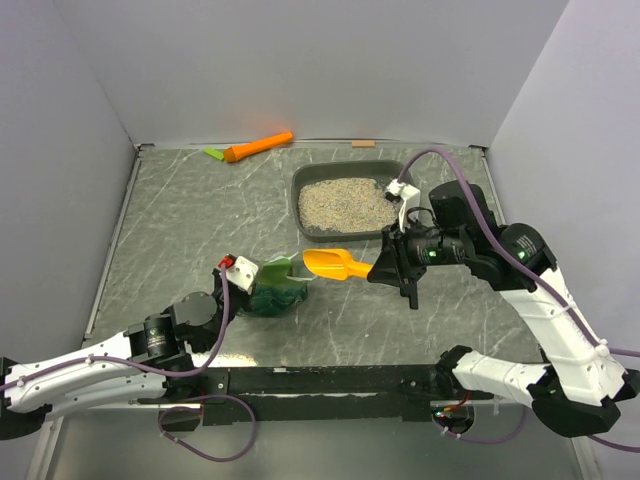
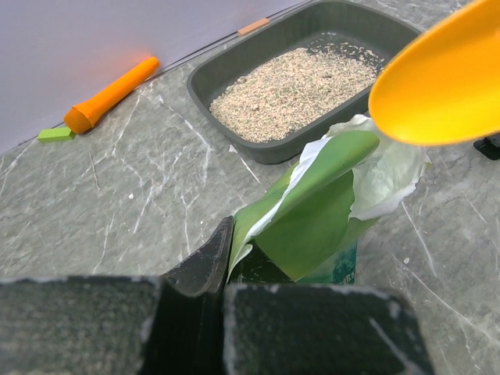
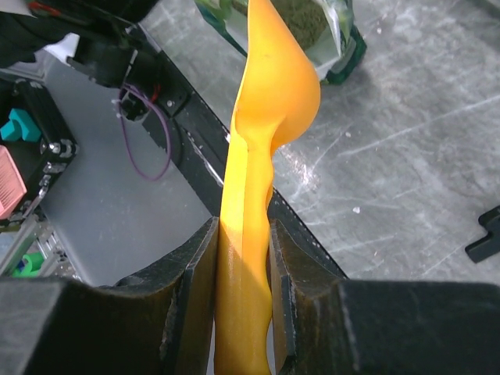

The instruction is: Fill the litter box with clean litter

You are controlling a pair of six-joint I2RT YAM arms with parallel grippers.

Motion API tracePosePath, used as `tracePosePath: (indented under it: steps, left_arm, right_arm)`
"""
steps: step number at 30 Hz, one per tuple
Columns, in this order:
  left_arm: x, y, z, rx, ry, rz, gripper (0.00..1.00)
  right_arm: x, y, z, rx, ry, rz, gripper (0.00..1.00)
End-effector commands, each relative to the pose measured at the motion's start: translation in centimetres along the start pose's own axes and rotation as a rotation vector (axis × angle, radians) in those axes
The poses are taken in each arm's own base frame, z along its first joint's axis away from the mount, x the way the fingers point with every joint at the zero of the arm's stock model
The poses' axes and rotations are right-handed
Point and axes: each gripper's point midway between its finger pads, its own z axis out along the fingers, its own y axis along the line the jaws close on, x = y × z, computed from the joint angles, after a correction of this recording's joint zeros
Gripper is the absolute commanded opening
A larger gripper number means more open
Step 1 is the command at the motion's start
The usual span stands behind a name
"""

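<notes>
The dark grey litter box [image 1: 300,185] sits at the back centre, with a layer of beige clean litter [image 1: 345,203] in it; both also show in the left wrist view, box [image 2: 205,76] and litter [image 2: 293,90]. My left gripper [image 1: 262,280] is shut on the edge of the open green bag [image 1: 275,295], which stands upright [image 2: 312,219]. My right gripper [image 1: 380,266] is shut on the handle of the orange scoop [image 1: 335,264], holding its bowl [image 3: 273,86] just right of the bag's mouth [image 3: 308,23].
An orange cone-shaped thing [image 1: 258,147] with a green block beside it lies at the back wall, left of the litter box. A small black piece [image 3: 486,234] lies on the marble table right of the scoop. Grey walls enclose three sides.
</notes>
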Motion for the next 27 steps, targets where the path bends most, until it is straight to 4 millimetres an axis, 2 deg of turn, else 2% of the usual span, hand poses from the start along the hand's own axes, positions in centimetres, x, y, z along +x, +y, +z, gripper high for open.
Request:
tracePosePath:
  steps: [1,9,12,20,24,27]
  left_arm:
    - [-2.1,0.3,-0.2,-0.004,-0.047,-0.064,0.01]
    - [-2.1,-0.2,-0.1,0.019,-0.045,-0.056,0.01]
    - [-2.1,-0.4,0.0,0.028,-0.044,-0.057,0.01]
    - [-2.3,-0.7,0.1,0.042,-0.053,-0.052,0.01]
    - [-2.0,-1.2,0.3,0.057,-0.042,-0.033,0.01]
    - [-2.0,-1.7,0.4,0.079,-0.042,-0.035,0.01]
  right_arm:
    - [0.0,-0.3,0.9,-0.002,0.012,-0.012,0.00]
    - [0.0,-2.0,4.2,0.015,0.074,0.003,0.00]
    - [-0.2,-2.2,5.3,0.001,0.099,0.005,0.00]
    - [-0.6,-1.1,8.7,-0.136,0.222,0.045,0.00]
    - [0.0,-1.7,11.4,-0.136,0.313,0.119,0.00]
    - [0.2,-2.3,12.7,-0.104,0.357,0.156,0.00]
